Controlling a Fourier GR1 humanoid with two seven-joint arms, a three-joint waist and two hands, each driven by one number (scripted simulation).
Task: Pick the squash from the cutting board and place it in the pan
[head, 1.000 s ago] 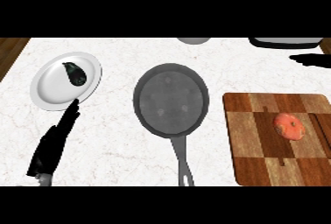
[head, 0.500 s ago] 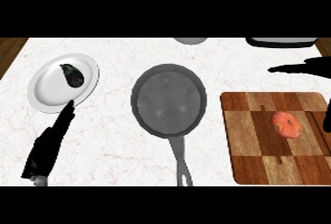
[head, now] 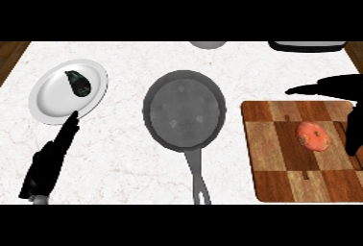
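We look steeply down on a white marbled bench [head: 127, 158]. At far left, our left hand [head: 50, 161] lies flat along the bench, its fingers straight and released, with one fingertip touching the lower rim of a white plate [head: 50, 98]. A dark eggplant [head: 78, 82] rests on the plate's upper part. The plate sits close to the bench's left edge, where a strip of brown wood shows.

In the middle stands a grey pan [head: 184, 108], its handle pointing down toward the lower edge. Open bench lies on both sides of it, wider toward the plate than toward the board.

At right, a wooden cutting board [head: 284, 163] runs to the right edge. The squash [head: 312, 136], orange-pink, lies on the board's upper right part, apart from every rim. Our right hand [head: 333, 89] hangs above the board's top edge, fingers spread and released, holding nothing; one finger hangs down just right of the squash, and we cannot tell whether it touches.

Along the top edge, a pale bowl [head: 208, 44] and a dark-rimmed dish [head: 306, 46] are partly cut off.
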